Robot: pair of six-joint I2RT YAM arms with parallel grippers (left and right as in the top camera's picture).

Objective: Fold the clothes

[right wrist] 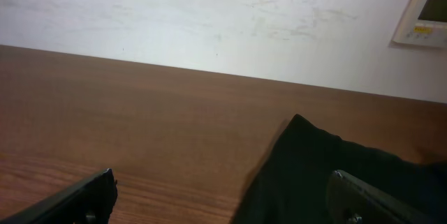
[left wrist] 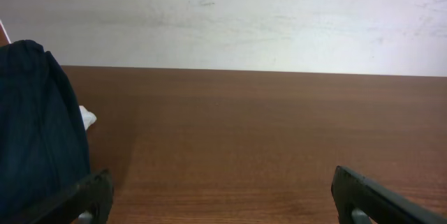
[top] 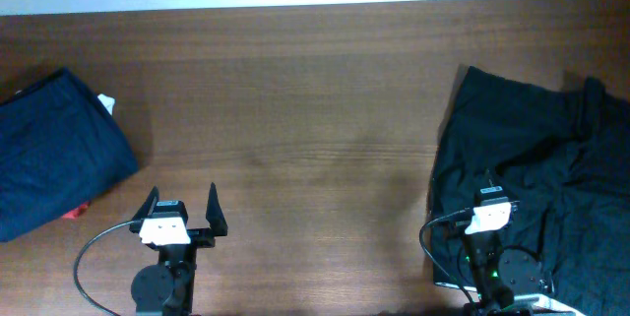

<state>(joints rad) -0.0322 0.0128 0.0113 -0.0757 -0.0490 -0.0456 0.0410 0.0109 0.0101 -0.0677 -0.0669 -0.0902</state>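
Black shorts (top: 536, 144): crumpled, right side of bench (top: 315, 139), under right pincer (right wrist: 222, 182), released, seemingly untouching. Left pincer (top: 182, 206): released, well apart.

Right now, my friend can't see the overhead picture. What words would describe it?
Crumpled black shorts lie at the right side of the table, under the right gripper. A folded navy garment lies far left, near the open left gripper.
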